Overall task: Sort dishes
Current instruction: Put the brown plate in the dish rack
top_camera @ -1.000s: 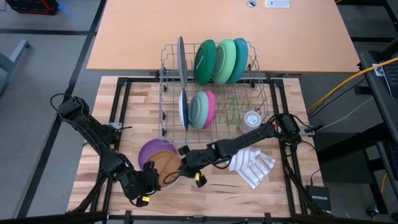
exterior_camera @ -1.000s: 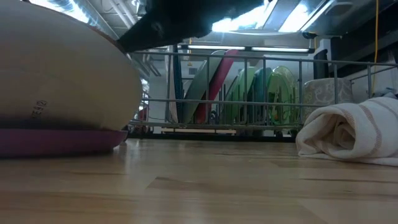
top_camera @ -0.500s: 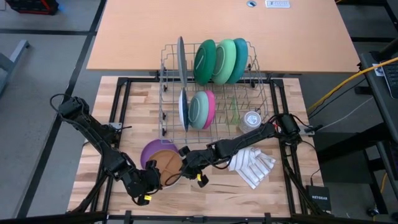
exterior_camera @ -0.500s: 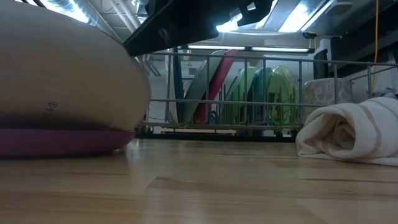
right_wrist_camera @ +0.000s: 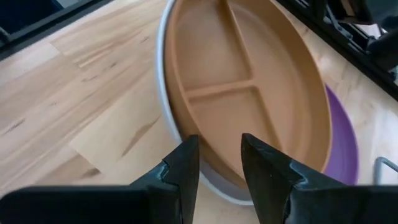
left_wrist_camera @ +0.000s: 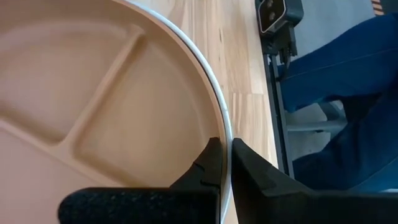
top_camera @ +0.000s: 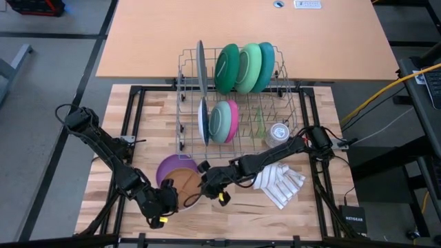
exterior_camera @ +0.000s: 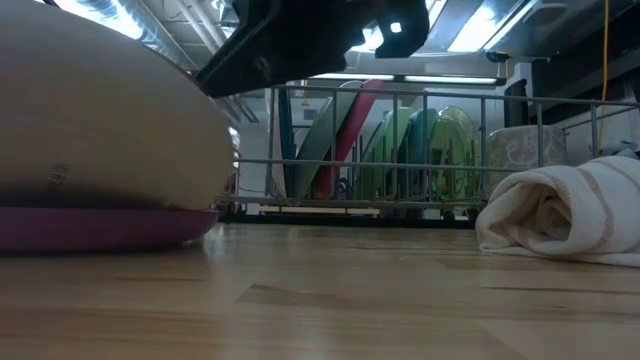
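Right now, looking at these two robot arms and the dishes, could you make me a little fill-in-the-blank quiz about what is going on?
1. The left gripper is shut on the rim of the round, divided ____ plastic plate.
2. That plate rests on a round ____ plastic plate.
3. The right gripper is ____, its fingers either side of the same rim.
4. The white striped cloth lies on the wooden table, outside the wire ____.

Missing words: brown; purple; open; rack

A striped white cloth (top_camera: 279, 183) lies on the table (top_camera: 234, 220) beside the wire rack (top_camera: 293, 120).
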`<state>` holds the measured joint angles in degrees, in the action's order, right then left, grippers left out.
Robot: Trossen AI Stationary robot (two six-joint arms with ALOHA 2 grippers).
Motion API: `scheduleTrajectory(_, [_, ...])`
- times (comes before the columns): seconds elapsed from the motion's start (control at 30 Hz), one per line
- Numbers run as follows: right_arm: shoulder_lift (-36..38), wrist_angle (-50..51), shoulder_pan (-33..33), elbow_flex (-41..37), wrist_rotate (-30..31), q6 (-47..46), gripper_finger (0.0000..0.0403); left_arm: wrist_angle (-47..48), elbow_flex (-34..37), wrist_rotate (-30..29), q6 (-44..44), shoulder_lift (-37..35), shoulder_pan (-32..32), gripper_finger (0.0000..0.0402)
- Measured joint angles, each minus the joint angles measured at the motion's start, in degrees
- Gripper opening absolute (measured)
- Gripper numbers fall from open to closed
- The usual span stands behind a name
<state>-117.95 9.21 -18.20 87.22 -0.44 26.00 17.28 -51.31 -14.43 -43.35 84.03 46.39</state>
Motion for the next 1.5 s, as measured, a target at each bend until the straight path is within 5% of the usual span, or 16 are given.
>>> scheduleTrajectory(0.2, [-0.02,3.31,0.00,0.00,-3.85,0.02,0.0124,-0.02,0.00,0.18,0.00,0.00,0.00,0.0005])
scheduleTrajectory(0.73, [-0.37,0.62,1.38,2.25,0.68,2.23,0.0124,0.04,0.04,0.80,0.00,0.02,0.02,0.0004])
scheduleTrajectory(1.5, [-1.32,3.97,1.38,2.34,-4.48,9.58,0.0124,-0.01,0.04,0.75,1.84,0.02,-0.01,0.0005])
